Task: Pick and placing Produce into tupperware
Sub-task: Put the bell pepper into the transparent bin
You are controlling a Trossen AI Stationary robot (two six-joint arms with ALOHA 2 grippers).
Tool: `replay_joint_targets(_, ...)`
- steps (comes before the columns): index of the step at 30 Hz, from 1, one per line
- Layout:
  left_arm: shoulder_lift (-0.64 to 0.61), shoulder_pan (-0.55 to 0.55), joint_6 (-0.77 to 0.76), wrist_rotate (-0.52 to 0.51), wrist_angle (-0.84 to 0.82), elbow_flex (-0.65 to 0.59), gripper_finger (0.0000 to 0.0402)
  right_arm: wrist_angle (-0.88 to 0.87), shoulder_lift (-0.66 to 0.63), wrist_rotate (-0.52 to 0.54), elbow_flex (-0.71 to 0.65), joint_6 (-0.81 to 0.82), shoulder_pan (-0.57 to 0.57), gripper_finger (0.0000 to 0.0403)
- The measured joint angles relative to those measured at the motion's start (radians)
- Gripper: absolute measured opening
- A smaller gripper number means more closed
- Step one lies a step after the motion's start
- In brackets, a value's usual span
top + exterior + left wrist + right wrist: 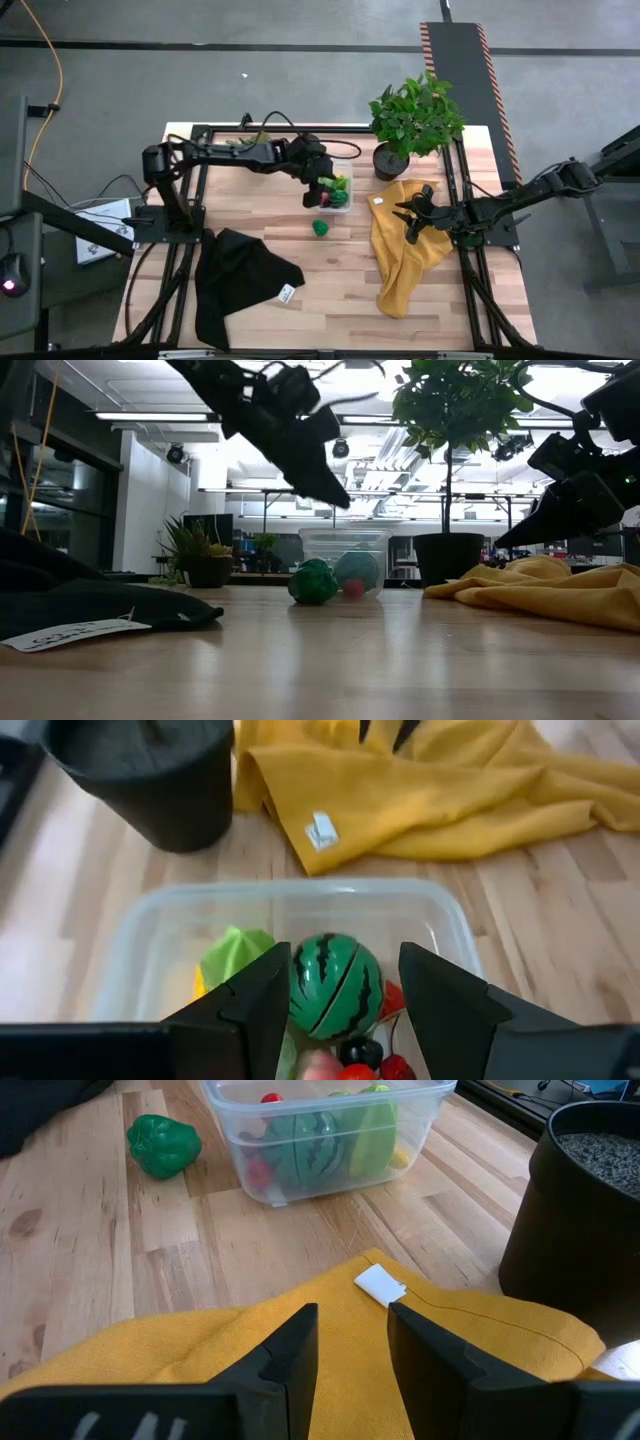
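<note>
A: Left gripper [340, 1005]?
B: Above the tupperware [337, 190] near the bench's far edge; fingers parted and empty, well above the striped melon [335, 985], which already rests inside.
A: What's loose?
B: A green pepper [320, 228] beside the tub; right gripper [352, 1342] hangs part-open, empty, over the yellow cloth [405, 250].

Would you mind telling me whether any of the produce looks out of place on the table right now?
Yes: one green toy vegetable sits alone on the bare wood, just outside the clear tupperware, while the striped melon and other pieces are inside it.
</note>
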Motion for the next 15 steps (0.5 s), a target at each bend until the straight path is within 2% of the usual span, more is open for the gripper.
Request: replay_joint_targets(15, -0.197, -0.001, -0.021, -0.155, -0.11, 0.0, 0.0177, 0.0, 0.0, 0.0, 0.0, 0.0, 0.0, 0.0114)
